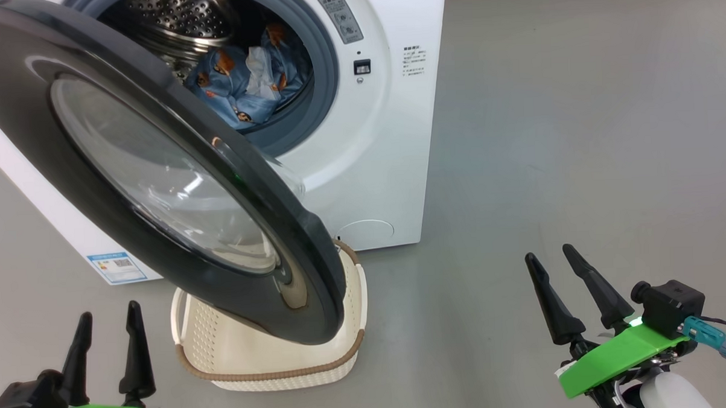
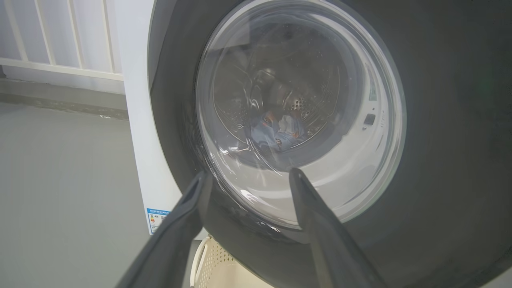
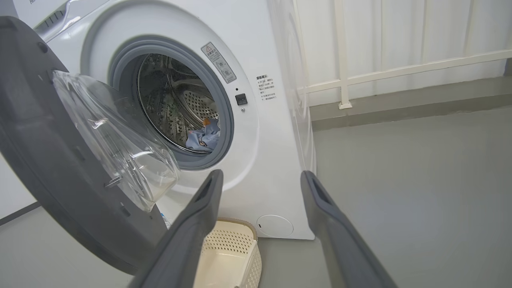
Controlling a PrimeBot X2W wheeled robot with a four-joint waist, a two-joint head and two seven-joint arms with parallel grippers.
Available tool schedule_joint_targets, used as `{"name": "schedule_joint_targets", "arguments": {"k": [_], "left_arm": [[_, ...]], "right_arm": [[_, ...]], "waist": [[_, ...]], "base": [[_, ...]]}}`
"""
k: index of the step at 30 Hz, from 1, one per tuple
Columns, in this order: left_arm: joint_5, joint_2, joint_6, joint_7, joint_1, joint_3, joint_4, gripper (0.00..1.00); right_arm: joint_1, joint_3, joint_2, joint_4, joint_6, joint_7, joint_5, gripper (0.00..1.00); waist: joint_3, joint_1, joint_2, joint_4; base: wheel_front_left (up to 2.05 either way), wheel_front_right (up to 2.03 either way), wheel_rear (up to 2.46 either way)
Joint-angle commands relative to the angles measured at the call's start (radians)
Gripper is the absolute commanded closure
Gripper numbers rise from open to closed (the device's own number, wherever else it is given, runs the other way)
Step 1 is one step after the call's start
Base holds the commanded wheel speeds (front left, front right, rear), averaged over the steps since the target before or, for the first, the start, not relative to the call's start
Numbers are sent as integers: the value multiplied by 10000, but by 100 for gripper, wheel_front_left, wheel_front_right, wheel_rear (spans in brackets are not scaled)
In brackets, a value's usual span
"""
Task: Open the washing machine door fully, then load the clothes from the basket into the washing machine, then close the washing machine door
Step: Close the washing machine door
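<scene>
Head view has the left gripper (image 1: 109, 310) at the near left, its two dark fingers spread apart with nothing between them. Just beyond it, a small blue label sticker (image 1: 116, 267) marks the lower left corner of the washing machine (image 1: 374, 167). Next to the right, the washing machine door (image 1: 156, 175) stands swung out from its left side, black rim and glass bowl angled toward the near side. From here its lower edge overlaps the basket (image 1: 272, 373). The basket sits on the grey floor (image 1: 578, 130) just in front of the machine, its pale inner bottom showing. Farther back, the clothes (image 1: 244, 81), blue with orange bears and a pale piece among them, lie inside the steel drum behind the grey rubber ring. At the near right, the right gripper (image 1: 549, 253) hangs over the floor, fingers parted and empty, well apart from the machine. Left wrist view looks straight at the door's glass, close ahead of the spread fingers; whether they touch it I cannot tell.
</scene>
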Motion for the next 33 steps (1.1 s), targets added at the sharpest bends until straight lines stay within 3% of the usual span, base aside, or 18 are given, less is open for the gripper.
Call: {"name": "schedule_joint_targets", "arguments": {"k": [1,18,19,20,21,22,33], "left_arm": [[38,125,26,-129,-238,387,-177,0],[81,-24,-50,-134,-96,452,-192,0],[80,-33,-54,-134,-91,450,-182,0],[79,-42,-58,-134,-97,445,-170,0],[75,-68,-65,-134,-124,433,-158,0],[69,-83,-68,-135,-138,430,-147,0],[22,-209,-96,-135,-182,538,-9,0]], "right_arm": [[-347,199,-109,-196,16,-48,-163,0],[-325,311,-149,-261,16,-48,-324,0],[-367,333,-159,-299,16,-48,-330,13],[-410,348,-160,-347,16,-48,-341,42],[-517,387,-163,-515,16,-48,-389,93],[-575,406,-161,-625,16,-48,-410,100],[-1432,1004,12,-2624,16,-48,-63,100]], "waist": [[-17,0,0,5],[-134,0,0,127],[-132,0,0,171],[-129,0,0,226],[-118,0,0,361],[-114,0,0,434],[-68,0,0,1373]], "base": [[0,0,0],[0,0,0],[0,0,0],[0,0,0],[0,0,0],[0,0,0],[0,0,0]]}}
